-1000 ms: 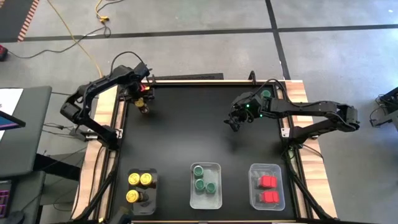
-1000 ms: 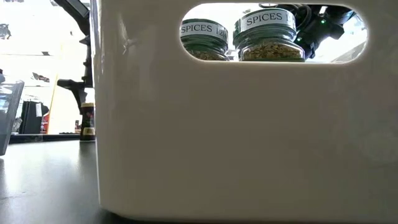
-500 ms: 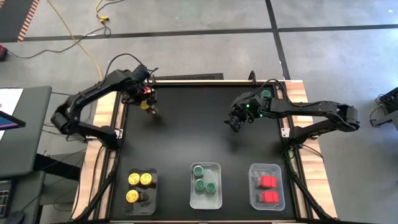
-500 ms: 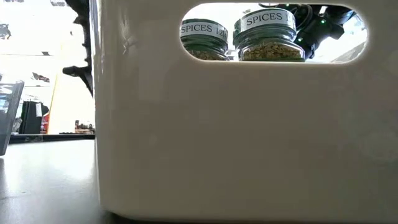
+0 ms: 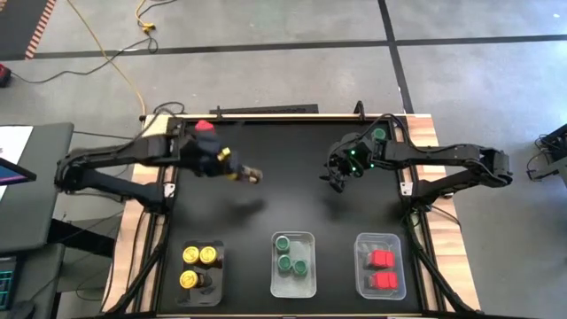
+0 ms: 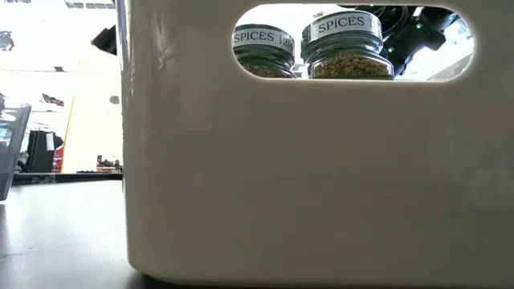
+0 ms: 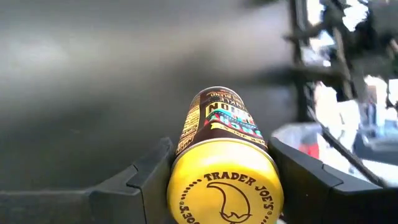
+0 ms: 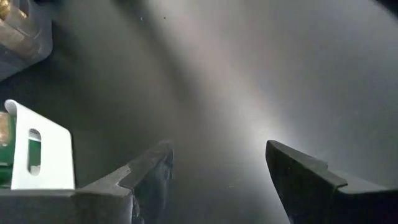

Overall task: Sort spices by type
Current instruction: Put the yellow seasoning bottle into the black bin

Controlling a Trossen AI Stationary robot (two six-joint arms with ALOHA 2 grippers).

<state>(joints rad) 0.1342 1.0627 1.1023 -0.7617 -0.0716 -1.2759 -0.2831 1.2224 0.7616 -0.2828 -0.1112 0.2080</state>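
My left gripper (image 5: 241,173) hangs over the table's middle left, shut on a dark spice jar (image 7: 221,121) with a round yellow lid (image 7: 224,190). My right gripper (image 5: 335,182) waits open over the middle right, nothing between its fingers (image 8: 217,168). Along the near edge stand three clear trays. The left one (image 5: 202,285) holds three yellow-lidded jars (image 5: 200,257). The middle one (image 5: 293,287) holds three green-lidded jars (image 5: 285,252). The right one (image 5: 381,239) holds red-lidded jars (image 5: 381,270). My left gripper pinches the jar between its two fingers (image 7: 152,171), on opposite sides of its lid end (image 7: 186,168). The jar lies along the fingers, with its lid toward the wrist and its bottom slanting away and down. It is lifted clear of the table.
A red-topped jar (image 5: 204,127) stands at the table's far left corner beside my left arm. In the low view the middle tray's white wall (image 6: 305,177) fills most of the picture, with two green-lidded jars (image 6: 345,48) showing through its handle hole. Bare black tabletop (image 5: 283,204) lies between the grippers and the trays.
My left gripper has carried the yellow-lidded jar up off the table near the far left corner and swung toward the table's middle and near side. It has turned as it went, so the jar, upright then, is now tipped over along the fingers.
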